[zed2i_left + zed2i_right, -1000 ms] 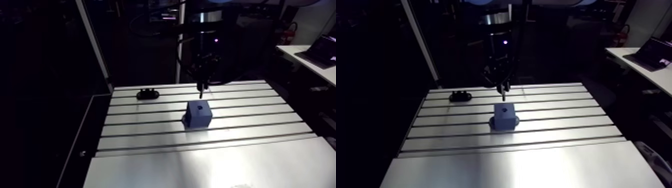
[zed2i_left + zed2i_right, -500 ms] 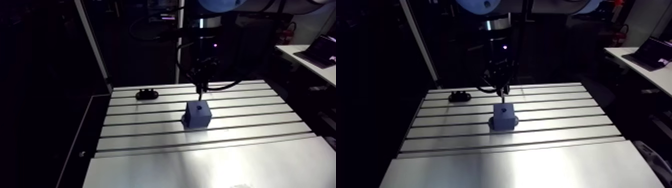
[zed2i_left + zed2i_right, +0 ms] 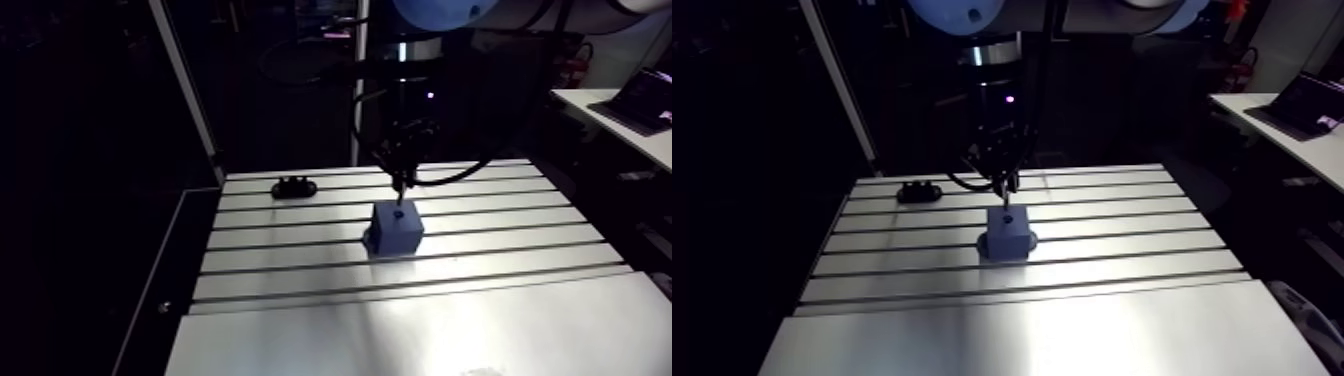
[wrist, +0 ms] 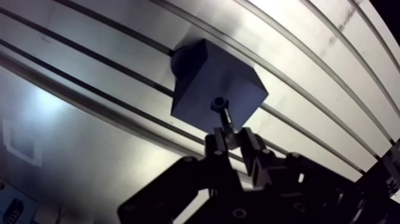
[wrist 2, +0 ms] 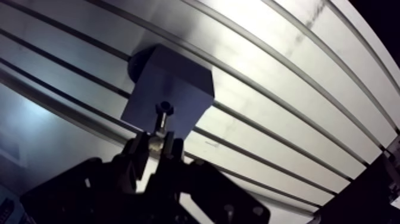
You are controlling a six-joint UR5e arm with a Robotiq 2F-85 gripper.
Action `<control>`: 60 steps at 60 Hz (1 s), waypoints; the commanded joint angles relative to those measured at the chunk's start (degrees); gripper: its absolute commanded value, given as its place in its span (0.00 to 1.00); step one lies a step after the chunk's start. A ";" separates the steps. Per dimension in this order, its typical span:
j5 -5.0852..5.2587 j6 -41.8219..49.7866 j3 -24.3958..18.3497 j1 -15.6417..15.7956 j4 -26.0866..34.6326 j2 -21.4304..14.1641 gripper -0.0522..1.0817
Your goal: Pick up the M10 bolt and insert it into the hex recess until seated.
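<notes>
A blue block [image 4: 217,89] with a dark hex recess in its top face stands on the slotted table [image 3: 480,300]. My gripper [image 4: 232,138] is shut on the M10 bolt [image 4: 222,111], which sticks out from between the fingertips with its hex head at the near end and its shank pointing down. In the wrist view the bolt tip hangs just over the block's top face. The arm view shows the gripper [image 3: 401,178] directly above the block [image 3: 396,228], with the bolt tip close to the recess. Whether the bolt touches the block cannot be told.
A small black holder [image 3: 295,186] lies at the back left of the table. Parallel T-slots [image 3: 400,262] run across the table, and a smooth plate [image 3: 420,335] covers its near part.
The gripper with the bolt has come a little lower and closer over the block's top face. The block and the black holder have stayed in place.
</notes>
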 commanded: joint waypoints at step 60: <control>0.48 -0.18 2.09 -0.25 -3.40 0.03 0.71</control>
